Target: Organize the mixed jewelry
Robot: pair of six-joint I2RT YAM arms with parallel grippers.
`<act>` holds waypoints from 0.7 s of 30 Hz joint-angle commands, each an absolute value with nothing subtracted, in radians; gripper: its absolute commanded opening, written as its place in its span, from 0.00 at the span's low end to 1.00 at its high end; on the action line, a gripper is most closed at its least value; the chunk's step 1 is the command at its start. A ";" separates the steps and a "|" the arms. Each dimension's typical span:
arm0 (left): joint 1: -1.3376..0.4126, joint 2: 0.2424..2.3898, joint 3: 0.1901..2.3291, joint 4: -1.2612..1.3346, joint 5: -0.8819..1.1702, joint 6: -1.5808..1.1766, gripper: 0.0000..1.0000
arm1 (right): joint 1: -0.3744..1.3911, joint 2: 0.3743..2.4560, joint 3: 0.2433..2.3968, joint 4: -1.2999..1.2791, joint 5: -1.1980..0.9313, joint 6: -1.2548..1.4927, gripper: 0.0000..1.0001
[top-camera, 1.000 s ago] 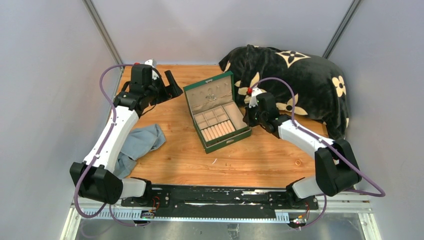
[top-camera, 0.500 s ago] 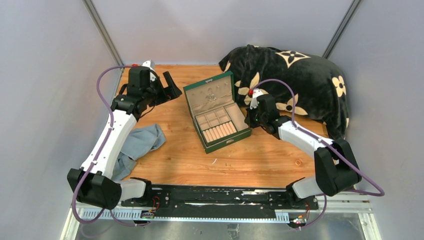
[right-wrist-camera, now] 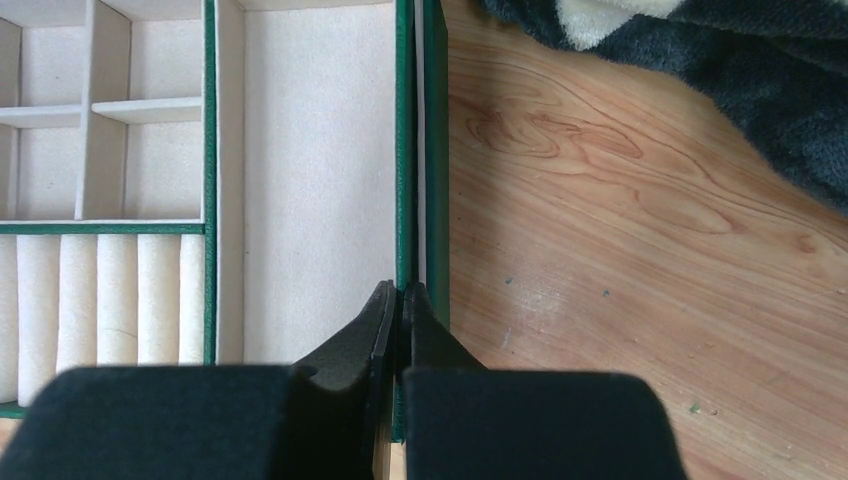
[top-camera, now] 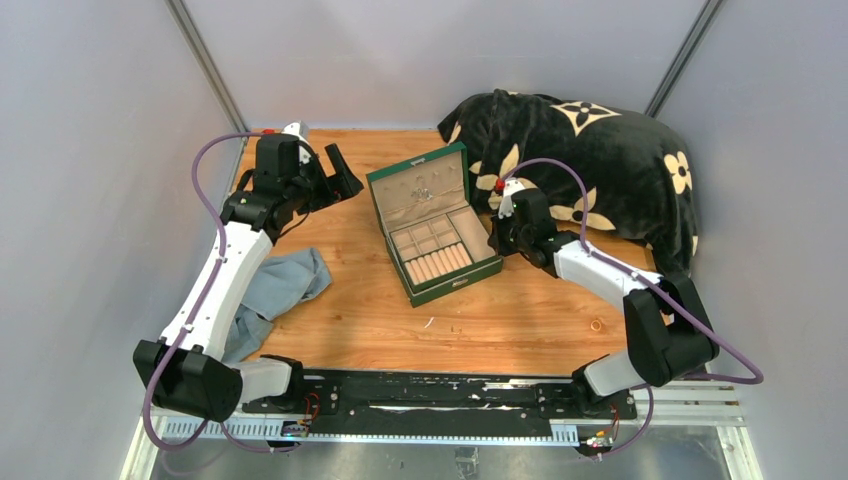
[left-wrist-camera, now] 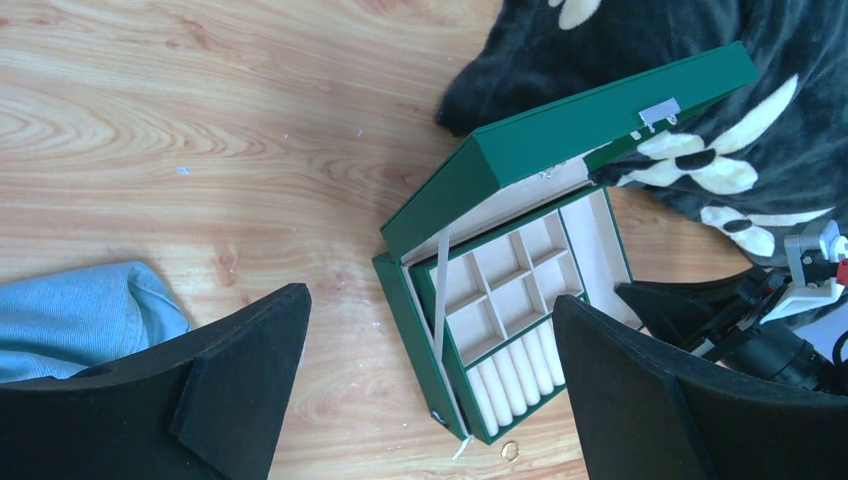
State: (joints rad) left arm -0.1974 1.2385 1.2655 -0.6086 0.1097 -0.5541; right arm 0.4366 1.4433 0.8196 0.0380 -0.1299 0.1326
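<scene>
We find the box [top-camera: 433, 222] at the middle of the table [top-camera: 520, 320], its lid [top-camera: 445, 170] raised at the far side, a small cluster [top-camera: 425, 190] on the lid's inner face. The blanket [top-camera: 590, 160] lies behind and right of the box, just beside the lid. A cloth [top-camera: 285, 285] lies left of the box, by the table's left edge. Before the box lies a sliver [top-camera: 429, 323]; a ring [top-camera: 597, 324] lies well right of it. The right gripper [top-camera: 497, 238] is at the box's right wall.
</scene>
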 commanded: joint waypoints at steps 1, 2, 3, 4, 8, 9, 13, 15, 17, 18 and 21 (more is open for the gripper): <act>-0.189 1.229 1.262 -0.617 0.106 -0.558 0.96 | 0.425 1.444 0.805 0.075 -0.134 0.132 0.00; -0.189 1.230 1.262 -0.616 0.106 -0.557 0.96 | 0.425 1.445 0.803 0.076 -0.132 0.133 0.00; -0.189 1.231 1.262 -0.616 0.106 -0.557 0.96 | 0.425 1.446 0.800 0.079 -0.130 0.133 0.00; -0.188 1.231 1.263 -0.615 0.106 -0.558 0.96 | 0.425 1.447 0.798 0.081 -0.126 0.135 0.00; -0.189 1.237 1.265 -0.613 0.109 -0.556 0.96 | 0.425 1.455 0.799 0.081 -0.121 0.133 0.00; -0.189 1.239 1.267 -0.614 0.109 -0.556 0.96 | 0.426 1.456 0.801 0.080 -0.121 0.133 0.00; -0.189 1.240 1.267 -0.613 0.109 -0.555 0.96 | 0.426 1.459 0.806 0.075 -0.121 0.133 0.00; -0.189 1.241 1.267 -0.615 0.107 -0.552 0.96 | 0.426 1.463 0.811 0.070 -0.126 0.133 0.00; -0.189 1.243 1.268 -0.614 0.107 -0.551 0.96 | 0.426 1.468 0.816 0.062 -0.125 0.137 0.00; -0.189 1.245 1.269 -0.615 0.108 -0.551 0.96 | 0.426 1.471 0.821 0.057 -0.124 0.138 0.00; -0.189 1.248 1.272 -0.614 0.109 -0.550 0.96 | 0.426 1.480 0.838 0.030 -0.124 0.141 0.09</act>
State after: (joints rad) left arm -0.1974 1.2396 1.2655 -0.6083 0.1097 -0.5537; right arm 0.4366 1.4506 0.8135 0.0540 -0.1299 0.1329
